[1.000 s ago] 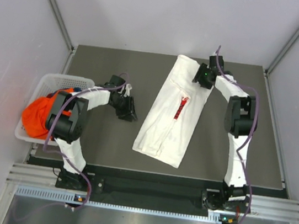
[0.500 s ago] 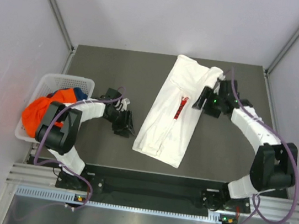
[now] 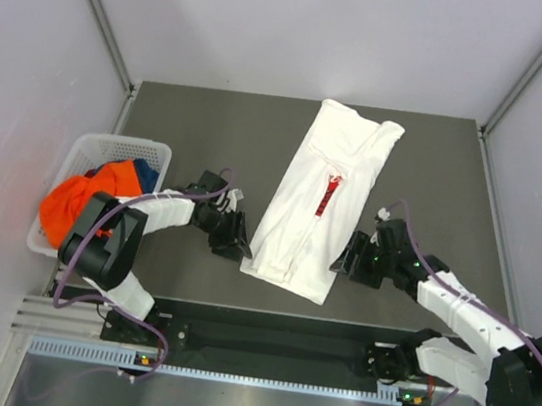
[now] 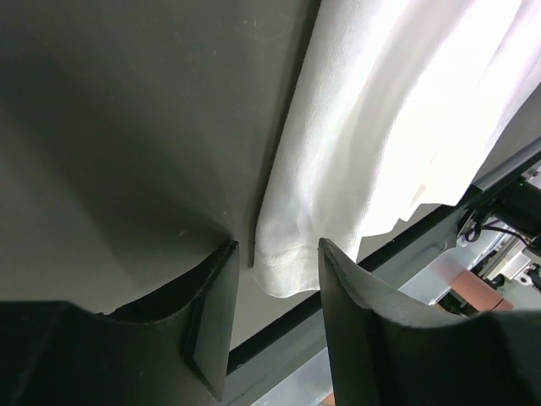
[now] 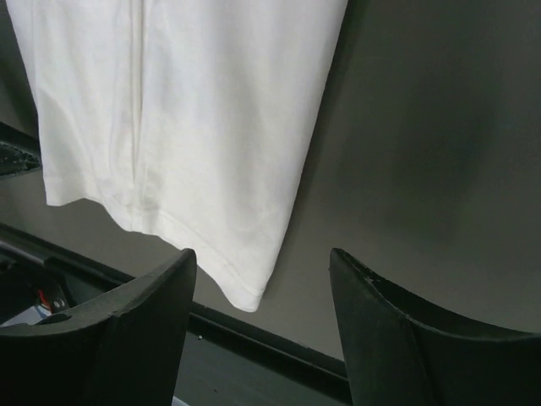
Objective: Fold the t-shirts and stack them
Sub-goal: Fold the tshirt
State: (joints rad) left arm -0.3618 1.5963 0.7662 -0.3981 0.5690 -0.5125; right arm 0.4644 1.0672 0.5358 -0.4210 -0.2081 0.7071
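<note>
My left end effector [image 4: 275, 254] is spread. Its wrist camera shows the near left corner of the white t-shirt [image 4: 380, 110] lying in the gap between the two dark fingers [image 4: 215, 313]. The stitched hem is plain to see there. The fingers stand just beside the cloth, and I cannot tell whether they touch it. My right end effector [image 5: 262, 266] is spread as well. In its wrist view the shirt's near right corner points down into the gap, closer to one finger than the other, with bare worktop [image 5: 439, 127] filling the rest. Neither end effector pinches anything.

Only the overhead view shows how the two relate: they sit low at opposite ends of the shirt's near hem, my left arm reaching in from the left and my right arm from the right. It also shows the whole shirt, a long folded strip in the middle of the worktop, slanting away toward the far right. A thin red print [image 3: 330, 193] runs along its centre fold, which neither wrist camera catches.

Further out, at the left edge of the worktop, stands a white basket [image 3: 107, 145]. It holds the orange t-shirt [image 3: 68, 210], which bulges over the rim, with the dark blue t-shirt [image 3: 118, 177] just behind.
</note>
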